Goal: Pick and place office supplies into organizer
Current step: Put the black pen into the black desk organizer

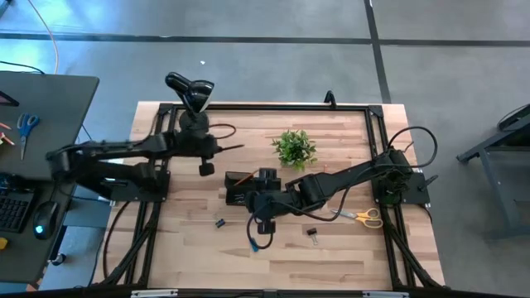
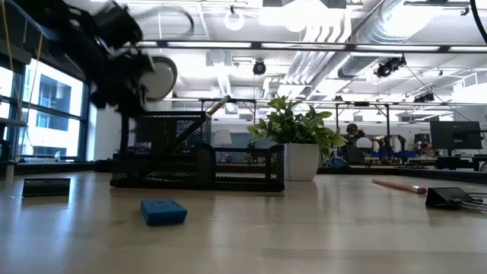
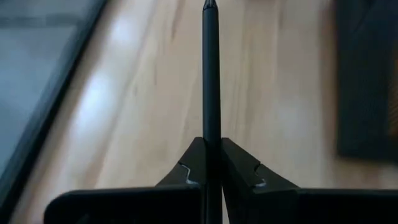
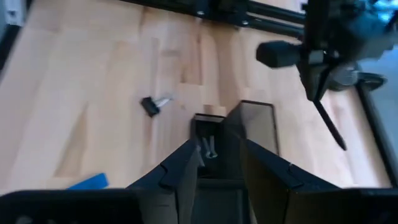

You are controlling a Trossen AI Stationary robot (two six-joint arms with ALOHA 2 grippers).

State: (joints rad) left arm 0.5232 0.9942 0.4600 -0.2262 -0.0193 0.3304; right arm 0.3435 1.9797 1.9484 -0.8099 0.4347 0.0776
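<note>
1. While poised above the table, on the organizer's left and close to the lamp [image 1: 192,91], clamps a dark pencil [image 3: 211,68]: left gripper [image 3: 211,155], fingers [image 3: 239,165] pressed fully together on the shaft, tip pointing forward past them.
2. Seen from overhead, same left gripper off the organizer's far-left corner and apart from it, with the pencil reaching toward the plant [image 1: 294,147].
3. Seen from the right wrist, pencil tilted downward over bare wood beside the organizer [image 4: 255,124].
4. Right gripper [image 4: 217,165]: directly over the organizer, fingers [image 4: 180,168] standing partly apart. Cannot tell whether the small pale thing showing between them is gripped or only lying in the compartment below.
5. Organizer near the table's middle, beside the plant, mostly covered by the right arm in the overhead view.
6. Loose on the table: a blue eraser [image 2: 163,211] in front of the organizer, one black binder clip [image 1: 312,236] toward the near edge, yellow-handled scissors [image 1: 364,217] toward the right side, and an orange pencil [image 2: 396,185] lying flat near another binder clip.
</note>
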